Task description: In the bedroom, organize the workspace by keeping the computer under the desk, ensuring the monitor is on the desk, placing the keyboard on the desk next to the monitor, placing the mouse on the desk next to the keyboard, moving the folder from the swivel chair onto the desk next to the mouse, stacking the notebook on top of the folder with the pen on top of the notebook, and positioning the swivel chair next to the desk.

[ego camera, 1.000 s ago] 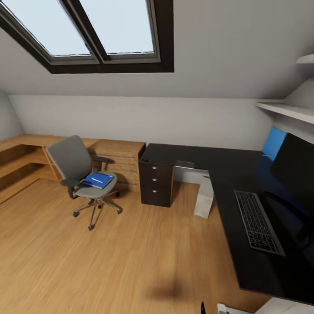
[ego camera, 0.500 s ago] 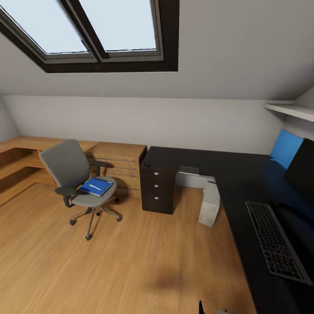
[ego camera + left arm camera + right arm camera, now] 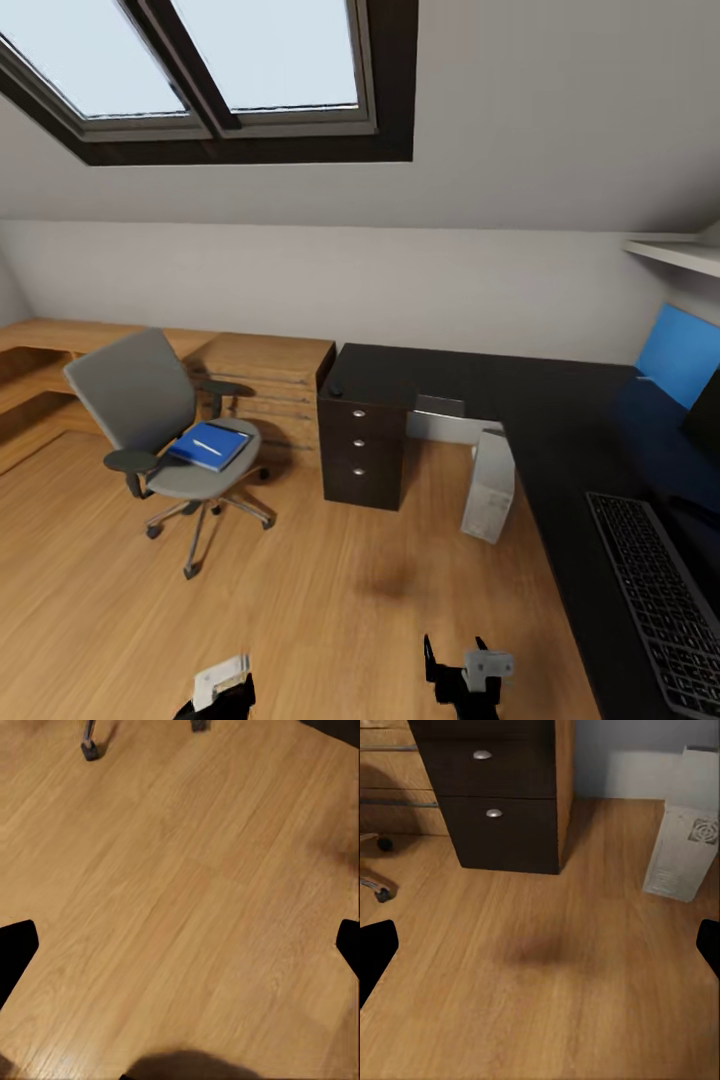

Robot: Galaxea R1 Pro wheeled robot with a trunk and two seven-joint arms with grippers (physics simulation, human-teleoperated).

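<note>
An attic bedroom with a dark-framed skylight and a warm wood-plank floor (image 3: 330, 600) spreads before the robot, the glossy black L-shaped desk (image 3: 520, 395) running along the right and back. The grey padded swivel chair (image 3: 150, 410) stands well apart from the desk, in front of a light wood drawer chest (image 3: 265, 375), with the flat bright blue folder (image 3: 208, 446) lying on its seat and a thin white pen (image 3: 207, 447) resting on top; a grey notebook between them cannot be made out. The folder's long axis runs diagonally, from the chair's front edge toward its backrest. The light grey-white tower computer (image 3: 490, 487) sits on the floor by the desk's inner corner, beside the dark three-knob drawer unit (image 3: 362, 450). The slim dark keyboard (image 3: 662, 600) lies on the desk, its length running away from the robot.

The left gripper (image 3: 180, 945) and right gripper (image 3: 540, 945) both hang low over bare floor, fingers spread wide and holding nothing.

The risk ahead is probably the chair: it rides on casters, so a nudge while reaching for the folder could roll it away, and a tilted lift could send the pen sliding off.
</note>
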